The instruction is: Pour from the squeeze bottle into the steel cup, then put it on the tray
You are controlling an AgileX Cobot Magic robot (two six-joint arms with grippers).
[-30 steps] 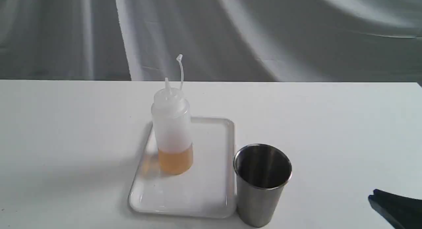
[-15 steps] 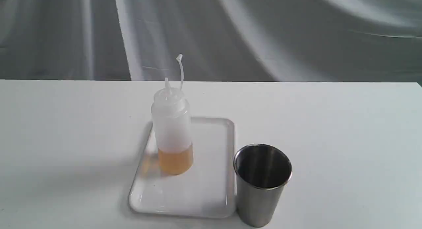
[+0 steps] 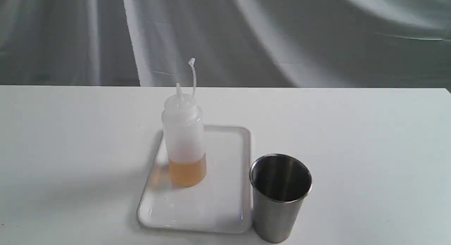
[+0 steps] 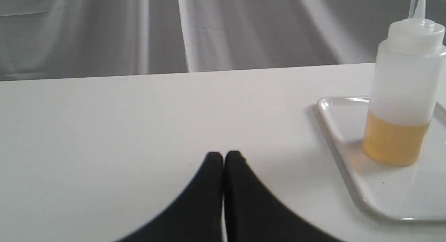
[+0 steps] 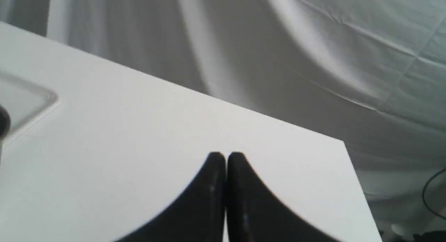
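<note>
left gripper and right gripper are both clenched on nothing, over bare table. squeeze bottle stands upright on the tray, with the steel cup just beside it. the cup's contents cannot be told. if the pour is not yet made, a gripper must open and reach for the bottle.

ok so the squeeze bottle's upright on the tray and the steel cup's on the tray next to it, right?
Not quite. The steel cup isn't on the tray. It stands on the table just off the tray's right edge, as the exterior view shows. The squeeze bottle is upright on the tray, as you said.
</note>
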